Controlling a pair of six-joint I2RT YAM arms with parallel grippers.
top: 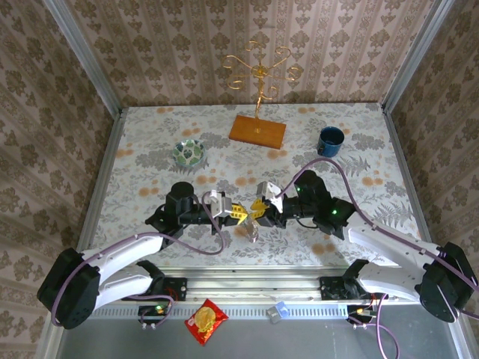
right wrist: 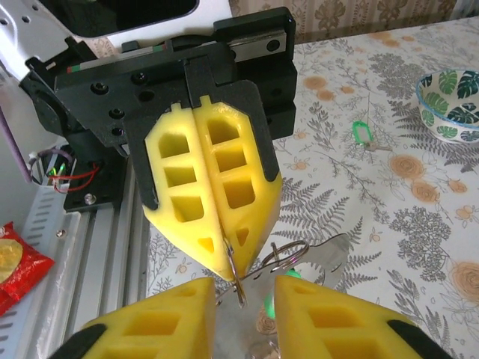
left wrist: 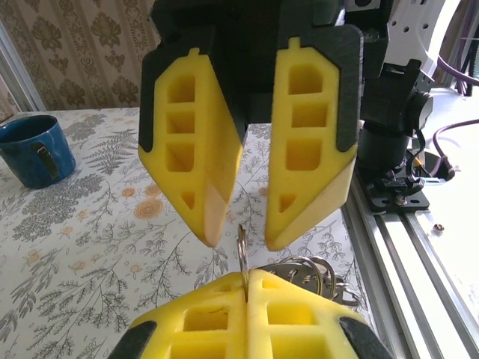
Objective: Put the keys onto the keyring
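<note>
With left pincer [right wrist: 227, 269] clamped on the keyring [left wrist: 242, 256] and right pincer [left wrist: 242, 241] parted close by, risked twisting that thin hoop loose.

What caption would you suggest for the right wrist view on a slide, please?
Left gripper shut on the keyring, tip to tip with the open right gripper.

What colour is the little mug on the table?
Dark blue mug, clearest in the left wrist view.

Lab booth: wallpapered panels [top: 150, 45], aluminium rail [top: 254, 288].
</note>
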